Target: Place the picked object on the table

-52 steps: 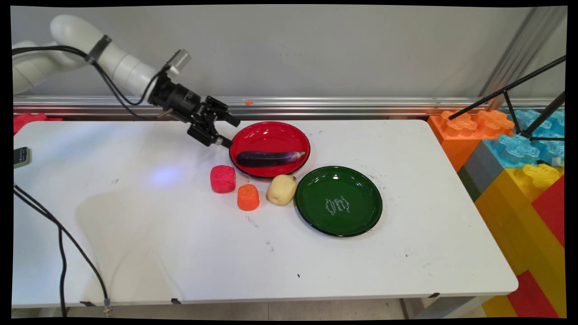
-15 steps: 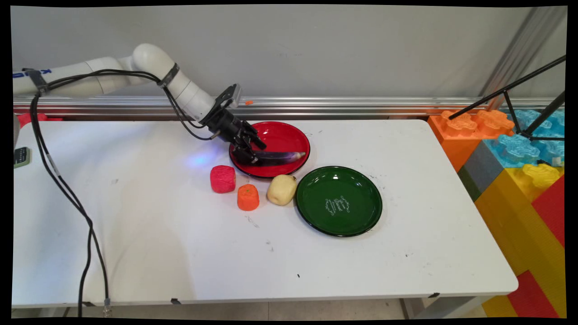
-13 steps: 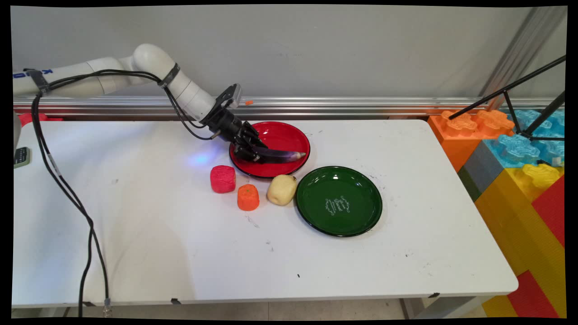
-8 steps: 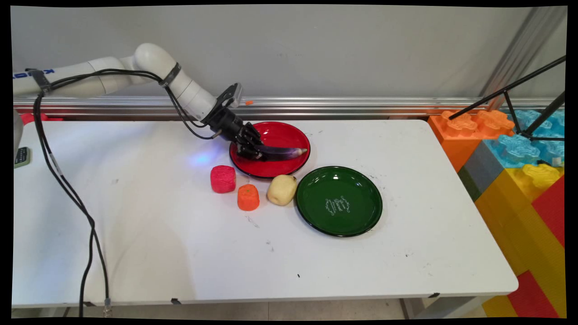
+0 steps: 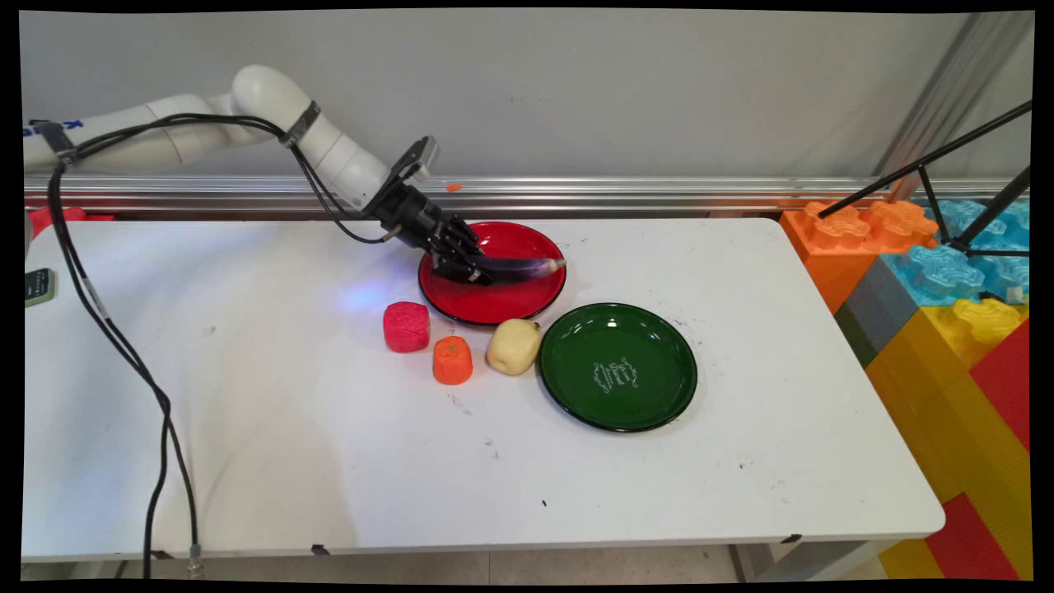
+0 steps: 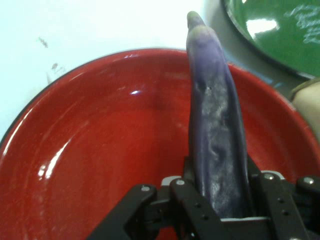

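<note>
The long dark-purple eggplant [image 5: 519, 268] was clamped at its blunt end between my black two-finger gripper [image 5: 471, 270], its slim tip pointing right, away from my wrist. Half a second before, it hung lower above the round glossy red plate [image 5: 494, 301]; by this moment I had raised it further, so it hung clear of the plate's floor, its tip above the plate's right rim. In the hand view the eggplant [image 6: 216, 145] ran straight up from between my fingers [image 6: 187, 202], with the red plate [image 6: 100, 165] spread beneath it.

My arm reached in from the upper left, wrist angled down and to the right over the plate's left side, cables trailing.

Just in front of the red plate on the white desk [image 5: 329, 445] sat a pink-red knobbly block [image 5: 407, 326], an orange carrot stump [image 5: 453, 360] and a pale yellow potato [image 5: 514, 346]; a round dark-green plate [image 5: 618, 366] lay just right of the potato.
</note>
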Motion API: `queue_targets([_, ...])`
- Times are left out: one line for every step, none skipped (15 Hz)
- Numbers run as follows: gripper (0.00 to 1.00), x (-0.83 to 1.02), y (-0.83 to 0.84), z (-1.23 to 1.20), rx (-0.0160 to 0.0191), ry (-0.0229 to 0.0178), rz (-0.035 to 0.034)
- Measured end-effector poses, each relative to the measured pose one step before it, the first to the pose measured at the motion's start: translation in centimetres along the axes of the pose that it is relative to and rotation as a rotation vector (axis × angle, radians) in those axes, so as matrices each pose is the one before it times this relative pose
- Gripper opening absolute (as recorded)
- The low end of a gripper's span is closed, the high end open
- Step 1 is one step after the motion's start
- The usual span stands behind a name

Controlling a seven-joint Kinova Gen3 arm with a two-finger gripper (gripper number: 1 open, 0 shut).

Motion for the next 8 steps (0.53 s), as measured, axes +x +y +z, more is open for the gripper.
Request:
queue_targets([0.00,0.276,0.373,-0.407,-0.00886,0.01440,-0.00599])
queue_targets([0.00,0.147,0.234,-0.234,-0.00568,0.00839,-0.00357])
queue_targets([0.00,0.216,0.395,-0.371,-0.00963,0.01308,-0.00429])
queue_targets([0.00,0.181,0.500,-0.470,-0.00984,0.01437,-0.00340])
queue_targets([0.00,0.183,0.555,-0.465,-0.01138,0.01465,-0.00162])
queue_targets([0.00,0.173,0.506,-0.386,-0.01160,0.01233,0.00131])
queue_targets([0.00,0.123,0.667,-0.526,-0.01311,0.01391,0.00184])
queue_targets([0.00,0.139,0.695,-0.507,-0.01478,0.01358,0.00360])
